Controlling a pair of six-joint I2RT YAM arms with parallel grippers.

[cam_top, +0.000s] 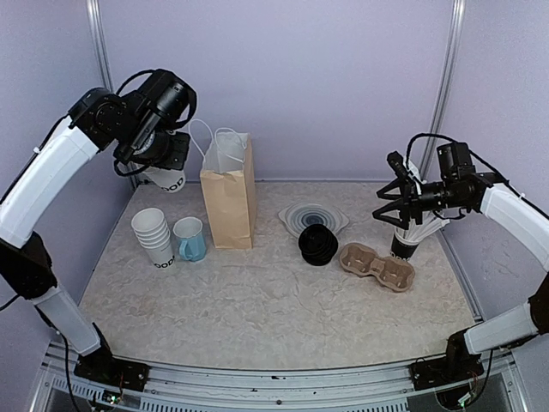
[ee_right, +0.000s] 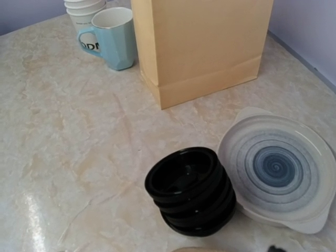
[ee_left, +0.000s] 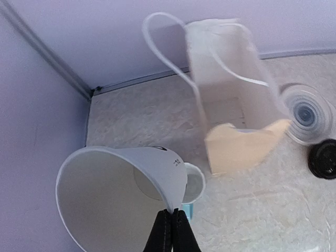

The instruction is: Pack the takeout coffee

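The takeout coffee cup point(ee_left: 126, 194) is a white paper cup with black lettering near its base. It hangs tilted in the air at the back left point(cam_top: 169, 180), left of the brown paper bag point(cam_top: 229, 197), and its open mouth faces the left wrist camera with no lid on it. My left gripper point(ee_left: 172, 214) is shut on the cup's rim. A stack of black lids point(cam_top: 318, 245) sits on the table mid-right. My right gripper point(cam_top: 390, 190) hovers open and empty above the table's right side; its fingers stay out of the right wrist view.
A nested stack of white cups point(cam_top: 153, 234) and a light-blue mug point(cam_top: 190, 239) stand left of the bag. A grey swirl plate point(cam_top: 313, 216) lies behind the lids, and a cardboard cup carrier point(cam_top: 377, 264) lies to their right. Purple walls enclose the table.
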